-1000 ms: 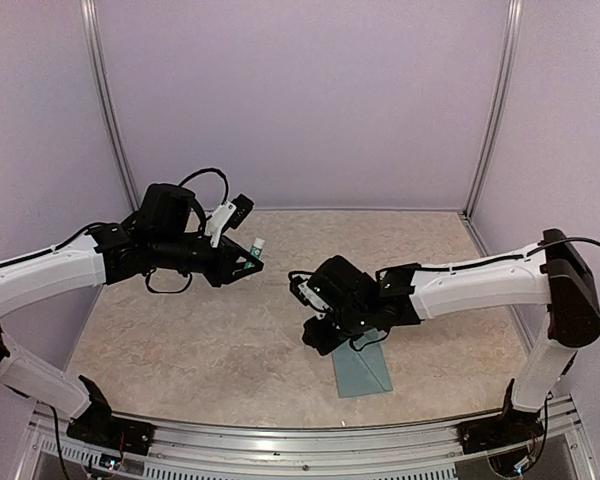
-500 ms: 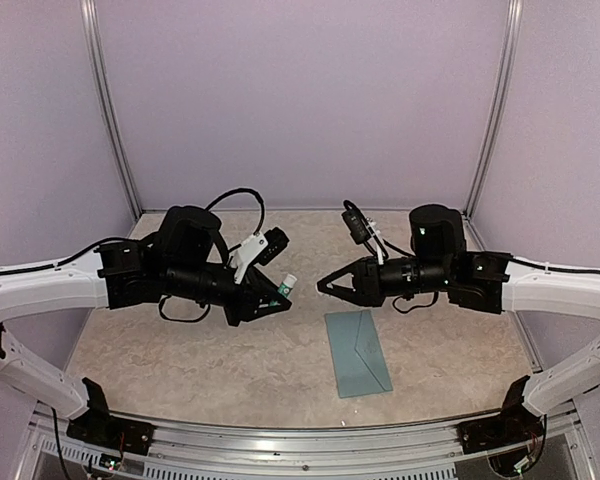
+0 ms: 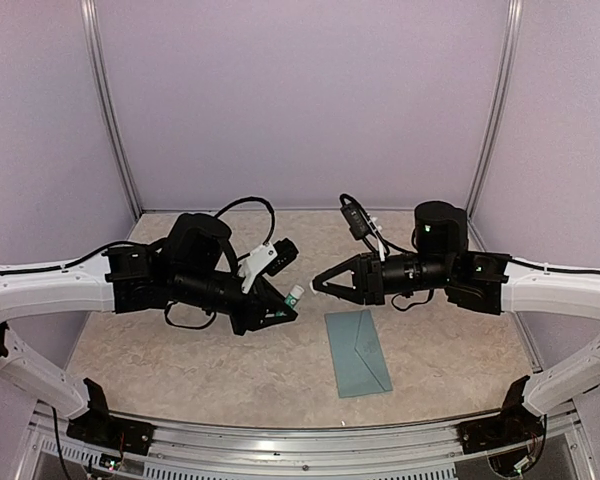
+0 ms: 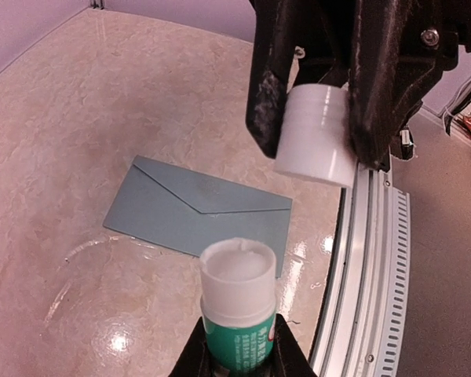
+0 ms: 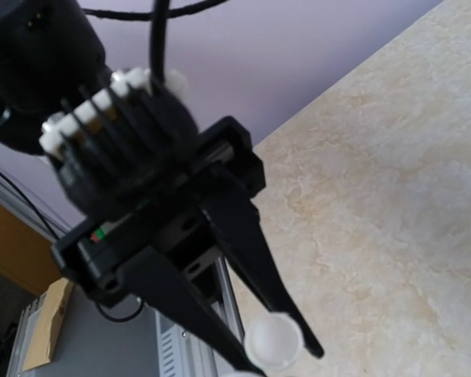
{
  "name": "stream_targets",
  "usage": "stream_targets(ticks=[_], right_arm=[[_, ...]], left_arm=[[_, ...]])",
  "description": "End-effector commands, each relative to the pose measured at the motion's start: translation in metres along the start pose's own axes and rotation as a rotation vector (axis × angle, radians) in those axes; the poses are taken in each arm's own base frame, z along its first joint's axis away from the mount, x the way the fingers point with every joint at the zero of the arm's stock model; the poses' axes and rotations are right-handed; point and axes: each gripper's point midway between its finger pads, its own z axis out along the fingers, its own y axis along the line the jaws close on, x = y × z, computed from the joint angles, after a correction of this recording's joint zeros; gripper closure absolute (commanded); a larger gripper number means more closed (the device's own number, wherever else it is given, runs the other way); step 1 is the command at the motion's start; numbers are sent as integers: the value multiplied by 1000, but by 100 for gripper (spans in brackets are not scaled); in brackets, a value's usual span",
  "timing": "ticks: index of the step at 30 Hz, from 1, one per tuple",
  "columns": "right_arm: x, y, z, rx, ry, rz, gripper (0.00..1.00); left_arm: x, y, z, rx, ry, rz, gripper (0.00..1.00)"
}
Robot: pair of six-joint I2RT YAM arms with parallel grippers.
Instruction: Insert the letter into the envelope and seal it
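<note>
Envelope (image 3: 358, 352) flat beneath both jaws, long axis near–far, flap apex leftward; left gripper (image 3: 291, 303) pinches glue stick (image 4: 237, 314), right gripper (image 3: 317, 285) pinches cap (image 4: 318, 135).

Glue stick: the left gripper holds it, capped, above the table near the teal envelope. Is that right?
No. The glue stick in the left gripper is uncapped: the left wrist view shows its bare top, and the right gripper holds the white cap.

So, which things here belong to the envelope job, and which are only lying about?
Belong to the job: envelope on the table; open glue stick in the left jaws; its white cap in the right jaws.
Only around: metal rail at the table's edge.
No letter in view.
</note>
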Motion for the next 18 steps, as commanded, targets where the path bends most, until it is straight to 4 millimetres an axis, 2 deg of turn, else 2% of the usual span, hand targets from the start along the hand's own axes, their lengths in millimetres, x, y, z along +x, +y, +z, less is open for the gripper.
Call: stream_targets(ticks=[1,18], right_arm=[[-1,1,3,-24,0,0,82],[6,-4,11,-31,35,15,82]], left_arm=[[-3,-5,4,18,-11,23,93],[0,-11,12,51,5,24,93]])
